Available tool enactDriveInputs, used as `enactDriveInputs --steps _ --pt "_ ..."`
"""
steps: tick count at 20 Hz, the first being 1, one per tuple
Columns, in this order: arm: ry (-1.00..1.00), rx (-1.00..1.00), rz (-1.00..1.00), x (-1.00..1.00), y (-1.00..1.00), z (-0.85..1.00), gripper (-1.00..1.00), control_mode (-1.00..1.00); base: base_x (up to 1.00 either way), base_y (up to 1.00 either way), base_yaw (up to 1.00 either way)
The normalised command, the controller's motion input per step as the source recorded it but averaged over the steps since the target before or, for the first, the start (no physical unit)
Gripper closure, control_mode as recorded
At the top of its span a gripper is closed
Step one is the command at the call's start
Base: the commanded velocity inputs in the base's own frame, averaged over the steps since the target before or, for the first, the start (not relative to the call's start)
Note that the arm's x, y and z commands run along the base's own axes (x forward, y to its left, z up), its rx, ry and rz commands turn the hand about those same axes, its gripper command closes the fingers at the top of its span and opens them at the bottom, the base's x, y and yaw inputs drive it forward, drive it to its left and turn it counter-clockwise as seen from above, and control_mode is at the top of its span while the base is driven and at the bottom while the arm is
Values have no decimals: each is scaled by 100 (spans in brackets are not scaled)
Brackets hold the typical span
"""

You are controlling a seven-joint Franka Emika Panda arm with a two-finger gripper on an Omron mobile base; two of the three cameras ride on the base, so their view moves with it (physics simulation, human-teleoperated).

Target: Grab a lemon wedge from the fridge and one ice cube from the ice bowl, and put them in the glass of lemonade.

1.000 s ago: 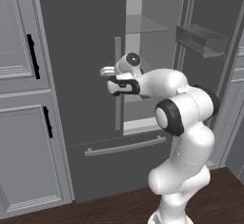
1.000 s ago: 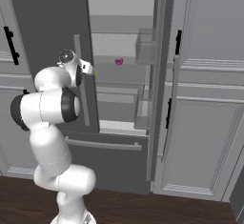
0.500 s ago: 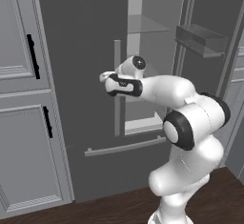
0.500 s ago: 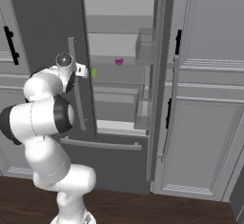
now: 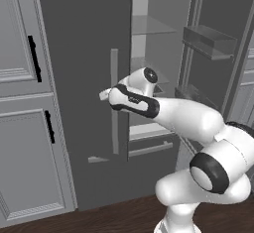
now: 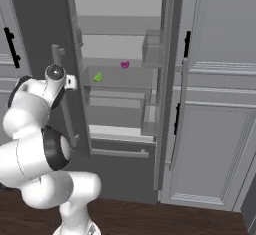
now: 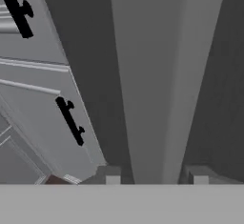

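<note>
One tall dark grey double-door fridge (image 6: 45, 24). One small yellow-green lemon wedge (image 6: 98, 77) and one small magenta item (image 6: 124, 64). Two black cabinet handles (image 5: 32, 58) in the left base view.

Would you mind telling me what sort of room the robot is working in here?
Most likely a kitchen: a tall dark grey fridge stands with a door open, glass shelves inside bearing a lemon wedge, flanked by light grey panelled cabinets with black handles, over a dark wood floor.

Grey panelled cabinets (image 5: 25, 128), black handles (image 5: 33, 58); pink item (image 6: 124, 64) on shelf
</note>
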Motion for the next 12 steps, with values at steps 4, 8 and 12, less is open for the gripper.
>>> enactDriveInputs --steps 4,8,12 --pt "7 -13 21 -100 91 67 100 -100 0 0 0" --pt "7 -15 16 -98 66 46 100 -100 0 0 0" --pt "0 -8 1 -89 1 59 100 -100 0 0 0"
